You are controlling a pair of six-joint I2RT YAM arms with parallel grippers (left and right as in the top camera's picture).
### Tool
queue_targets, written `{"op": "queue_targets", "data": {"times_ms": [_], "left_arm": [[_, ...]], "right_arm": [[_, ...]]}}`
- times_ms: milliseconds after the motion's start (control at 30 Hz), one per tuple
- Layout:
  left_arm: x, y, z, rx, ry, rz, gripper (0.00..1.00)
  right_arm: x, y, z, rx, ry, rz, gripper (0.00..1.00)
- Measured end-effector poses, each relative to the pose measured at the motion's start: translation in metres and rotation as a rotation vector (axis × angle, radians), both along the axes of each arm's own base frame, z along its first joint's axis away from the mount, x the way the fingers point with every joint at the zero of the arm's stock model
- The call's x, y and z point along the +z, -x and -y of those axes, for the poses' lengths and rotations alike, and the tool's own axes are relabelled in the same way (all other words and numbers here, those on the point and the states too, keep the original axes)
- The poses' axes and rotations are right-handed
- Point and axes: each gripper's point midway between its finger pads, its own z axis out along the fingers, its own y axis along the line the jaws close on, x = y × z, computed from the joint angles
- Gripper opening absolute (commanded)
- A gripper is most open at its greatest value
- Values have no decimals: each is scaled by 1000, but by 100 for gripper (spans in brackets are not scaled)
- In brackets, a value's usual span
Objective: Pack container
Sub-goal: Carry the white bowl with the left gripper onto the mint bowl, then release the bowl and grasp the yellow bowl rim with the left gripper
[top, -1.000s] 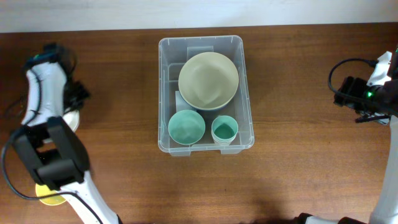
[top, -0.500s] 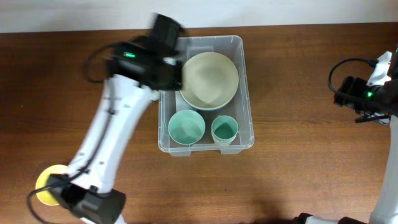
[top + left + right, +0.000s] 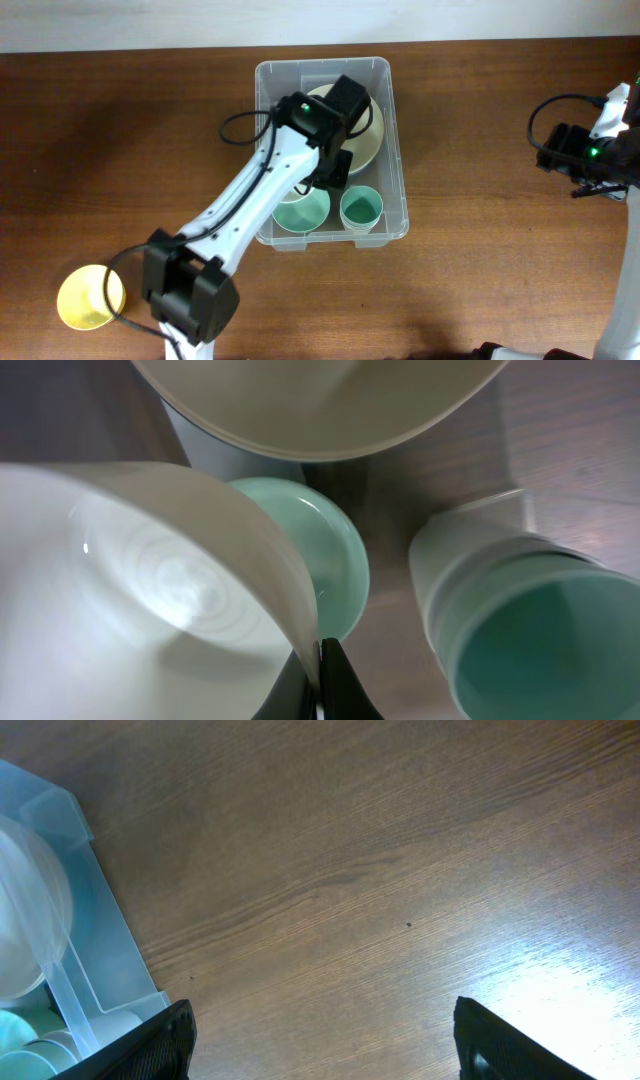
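The clear plastic container (image 3: 266,80) stands at the table's centre. In it lie a large cream bowl (image 3: 362,128), a small green bowl (image 3: 298,212) and a teal cup (image 3: 361,210). My left gripper (image 3: 335,165) reaches into the container and is shut on the rim of a white bowl (image 3: 150,580). In the left wrist view its jaws (image 3: 320,672) pinch that rim above the green bowl (image 3: 340,560), with the teal cup (image 3: 540,630) at right and the cream bowl (image 3: 320,400) beyond. My right gripper (image 3: 325,1040) is open and empty over bare table, right of the container (image 3: 60,920).
A yellow bowl (image 3: 90,297) sits on the table at the front left. The left arm stretches diagonally from the front left to the container. The right arm (image 3: 600,150) and its cables stay at the table's right edge.
My left arm has swung from the table's left side to over the container, carrying the white bowl, and has risen. The yellow bowl is now uncovered. The right arm has not moved.
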Motion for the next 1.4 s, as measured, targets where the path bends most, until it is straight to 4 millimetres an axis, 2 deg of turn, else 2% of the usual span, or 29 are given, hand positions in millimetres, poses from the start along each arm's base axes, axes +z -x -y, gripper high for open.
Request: {"op": "queue_targets", "data": {"times_ms": [100,133,167,233,267,467,600,667,733,833,933,1033,1100,1167,1300,1400], "left_arm": [[-14,1,2,-2,-9,-36,1],[-15,2,3,-2,-8,-42,5],[-16,2,3,-4,-7,-46,17],[-16,3,4,-4,-6,-49,52],[-16,3,3,-8,-8,-51,59],[-17,14,-8,2,-51,-95,61],[-8,7,-29,65,-96,-59,62],[7,-1,-52,134,-104,-20,63],[31,-9,-84,223,-93,35,63],[79,-16,-151,415,-64,156,64],[120,-4,-230,634,-65,257,64],[136,22,-292,830,-97,274,67],[132,32,-321,934,-111,256,67],[116,41,-342,1010,-121,214,68],[52,68,-370,1124,-154,48,68],[5,89,-378,1176,-168,-59,68]], "right_arm": [[0,0,0,0,0,0,78],[0,0,0,1,0,0,78],[0,0,0,0,0,0,78],[0,0,0,0,0,0,78],[0,0,0,0,0,0,78],[0,0,0,0,0,0,78],[0,0,0,0,0,0,78],[0,0,0,0,0,0,78],[0,0,0,0,0,0,78],[0,0,0,0,0,0,78],[0,0,0,0,0,0,78],[0,0,0,0,0,0,78],[0,0,0,0,0,0,78],[0,0,0,0,0,0,78],[0,0,0,0,0,1,78],[0,0,0,0,1,2,78]]}}
